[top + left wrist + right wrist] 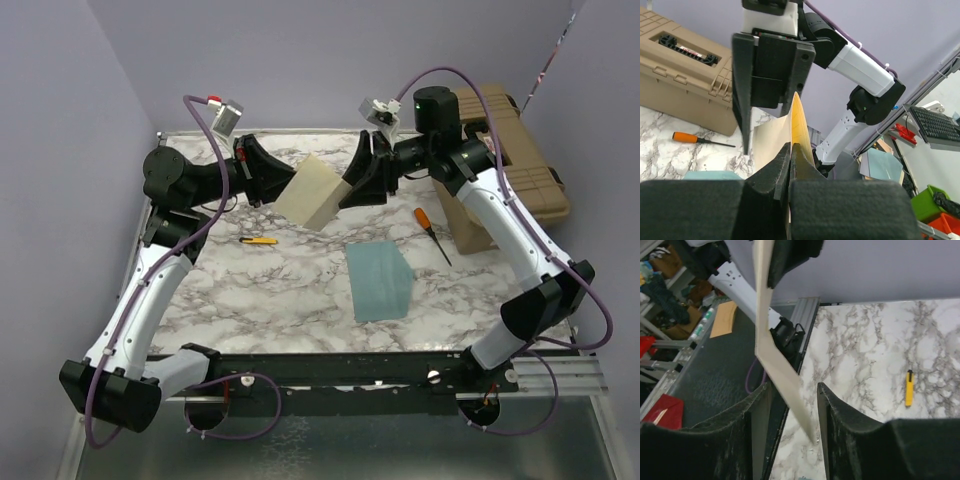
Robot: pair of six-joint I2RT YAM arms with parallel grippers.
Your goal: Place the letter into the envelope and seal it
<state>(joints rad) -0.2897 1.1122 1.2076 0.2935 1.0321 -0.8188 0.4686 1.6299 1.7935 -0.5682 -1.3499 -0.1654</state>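
Pinches letter [312, 192] shut-tight in left gripper [790, 150], sheet tilted in mid-air above table [290, 290]. Brackets its opposite edge with right gripper [792, 390], jaws spread, paper between the fingers; contact unclear. Leaves envelope [380, 280] flat on the marble, below-right of letter, well apart. Shows orange screwdriver [432, 232] just right of envelope, yellow tool [258, 240] left, tan case [510, 150] far right.

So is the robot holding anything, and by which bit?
Yes: the left gripper pinches the letter by one edge, up in the air. The right gripper sits open around the opposite edge, not clamping it.
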